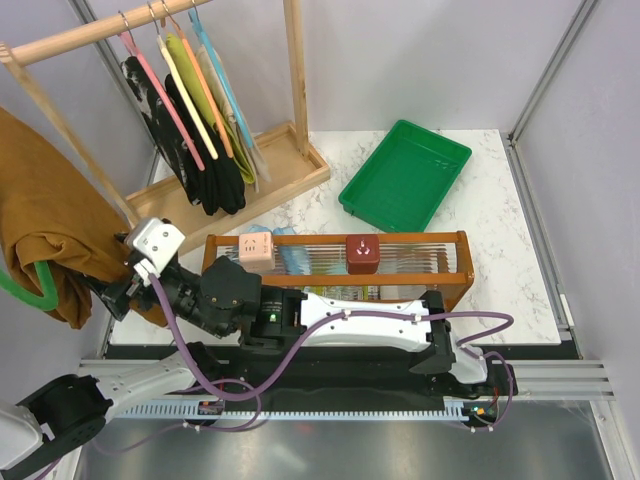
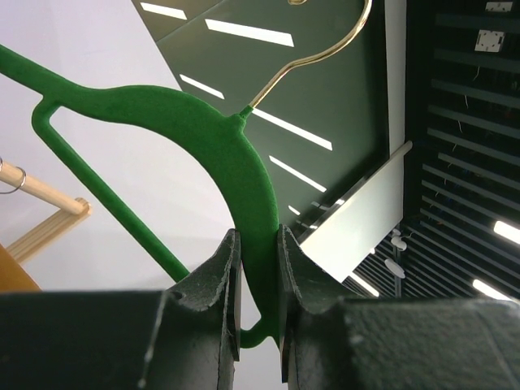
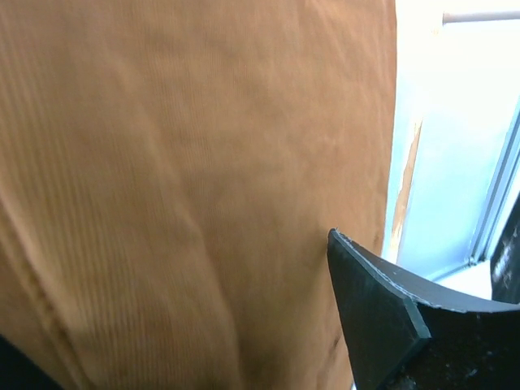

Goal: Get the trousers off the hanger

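Observation:
The rust-brown trousers (image 1: 45,200) hang in a bunch at the far left of the top view, draped over the green hanger (image 1: 25,290), whose loop shows below the cloth. In the left wrist view my left gripper (image 2: 257,236) is shut on the hanger (image 2: 203,114) just below its metal hook. In the right wrist view my right gripper (image 3: 171,292) is pressed up to the trousers (image 3: 187,162). The cloth fills the space between its widely parted jaws. Only one of its fingers (image 3: 374,309) shows clearly. Only my right wrist shows beside the trousers in the top view.
A wooden clothes rack (image 1: 295,90) at the back left carries several coloured hangers and a black garment (image 1: 205,160). A green tray (image 1: 405,175) lies at the back right. A wooden crate (image 1: 335,270) stands mid-table just beyond the arms.

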Motion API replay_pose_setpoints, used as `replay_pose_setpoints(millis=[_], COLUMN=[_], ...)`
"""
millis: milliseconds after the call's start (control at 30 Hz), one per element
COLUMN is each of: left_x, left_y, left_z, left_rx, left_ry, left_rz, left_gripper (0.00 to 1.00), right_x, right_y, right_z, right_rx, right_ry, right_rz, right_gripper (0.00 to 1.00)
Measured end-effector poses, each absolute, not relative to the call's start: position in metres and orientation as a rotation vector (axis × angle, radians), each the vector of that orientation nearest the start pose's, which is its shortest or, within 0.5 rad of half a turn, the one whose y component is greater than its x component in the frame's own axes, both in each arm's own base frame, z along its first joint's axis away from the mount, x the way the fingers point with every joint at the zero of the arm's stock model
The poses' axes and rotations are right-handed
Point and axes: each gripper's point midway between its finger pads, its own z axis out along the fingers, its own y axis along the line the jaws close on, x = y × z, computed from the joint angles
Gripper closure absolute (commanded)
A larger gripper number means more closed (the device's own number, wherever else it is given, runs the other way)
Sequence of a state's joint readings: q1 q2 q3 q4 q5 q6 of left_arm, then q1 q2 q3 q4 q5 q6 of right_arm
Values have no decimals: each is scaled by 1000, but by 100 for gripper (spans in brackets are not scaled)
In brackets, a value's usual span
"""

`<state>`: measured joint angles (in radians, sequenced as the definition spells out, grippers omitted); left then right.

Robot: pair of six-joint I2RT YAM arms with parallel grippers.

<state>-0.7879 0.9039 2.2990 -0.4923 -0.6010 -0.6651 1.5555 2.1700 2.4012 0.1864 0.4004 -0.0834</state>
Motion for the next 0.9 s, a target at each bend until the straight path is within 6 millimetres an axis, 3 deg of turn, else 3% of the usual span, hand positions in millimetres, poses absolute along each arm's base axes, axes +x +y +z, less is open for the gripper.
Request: replay_pose_setpoints(millis=[233,400,600,900], left_x=[61,60,59,60], left_y=[50,51,52,51], left_z=[735,735,734,734], left_rx=[-570,-566,-563,-561], left_ry=[721,721,723,726], left_rz=[-1164,-1167,-1165,-1169], left_gripper=[98,98,98,98], right_x=[81,80,79,83], right_y=[615,611,608,611], right_z=[504,510,514,521], right_rx=[-640,-643,-647,-621], right_ry=[1103,1090,1083,1068], right_rz=[1046,1044,1047,1043], right_gripper=[25,19,27,28])
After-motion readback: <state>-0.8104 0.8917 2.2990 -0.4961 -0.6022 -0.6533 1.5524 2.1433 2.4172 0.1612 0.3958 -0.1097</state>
